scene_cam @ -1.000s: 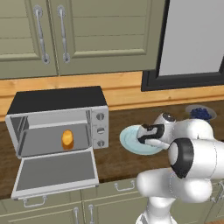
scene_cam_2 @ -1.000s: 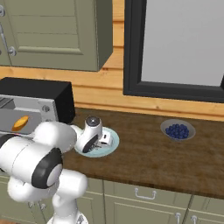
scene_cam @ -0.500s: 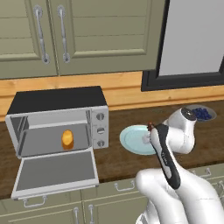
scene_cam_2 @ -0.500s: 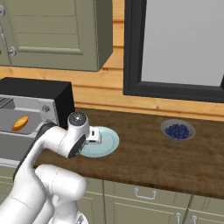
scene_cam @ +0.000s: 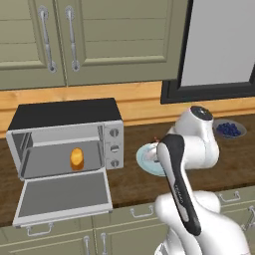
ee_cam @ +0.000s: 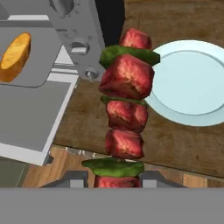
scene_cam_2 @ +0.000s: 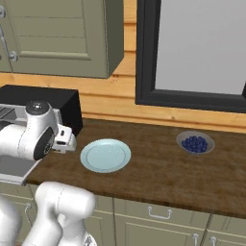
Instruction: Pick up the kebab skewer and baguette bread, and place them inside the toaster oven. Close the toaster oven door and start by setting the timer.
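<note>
My gripper is shut on the kebab skewer, whose red meat chunks and green pieces stand up between the fingertips. In the right base view the gripper hangs above the counter between the pale blue plate and the toaster oven. The baguette bread lies on the grey tray inside the toaster oven. The toaster oven door is folded down flat and open. In the hand view the baguette bread and the knob panel lie up and left of the skewer.
The plate is bare. A bowl of blueberries stands at the right of the counter under the dark window frame. Wall cabinets hang above the oven. The counter's front edge runs just below the skewer.
The arm has lifted the skewer off the plate and swung it left toward the open oven. The plate now holds nothing. The baguette and the door have not moved.
</note>
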